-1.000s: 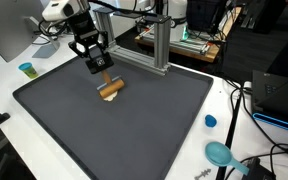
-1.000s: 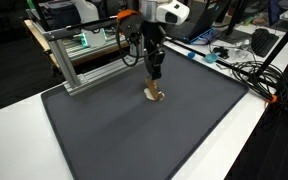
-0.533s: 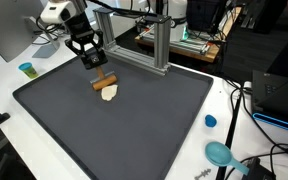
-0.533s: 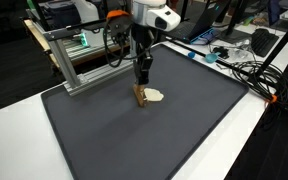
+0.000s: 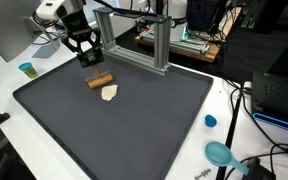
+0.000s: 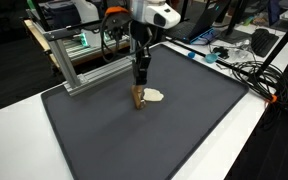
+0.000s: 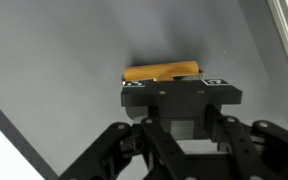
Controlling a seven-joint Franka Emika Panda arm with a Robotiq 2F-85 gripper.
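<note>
My gripper [image 5: 90, 58] hangs over the far left part of the dark mat [image 5: 144, 130], shut on a black block [image 7: 179, 92] with white marks at its corners. A brown cylinder [image 7: 164, 71] lies right against the block's far edge; whether the two are joined I cannot tell. The brown cylinder [image 5: 101, 81] sits on the mat just below the gripper. Under the gripper [image 6: 141, 72], the cylinder [image 6: 138, 97] appears end-on. A small flat cream piece [image 5: 109, 92] lies beside the cylinder, touching or nearly so; the cream piece [image 6: 155, 96] shows too.
An aluminium frame [image 5: 149, 45] stands along the mat's far edge, close behind the arm, and the frame [image 6: 84, 60] shows again. A blue cup [image 5: 26, 69], a blue cap [image 5: 210, 121], a teal object [image 5: 219, 153] and cables [image 6: 249, 75] lie on the white table around the mat.
The gripper and brown cylinder moved together alongside the frame, off the cream piece, which now lies uncovered beside the cylinder. Little has moved in the last half second.
</note>
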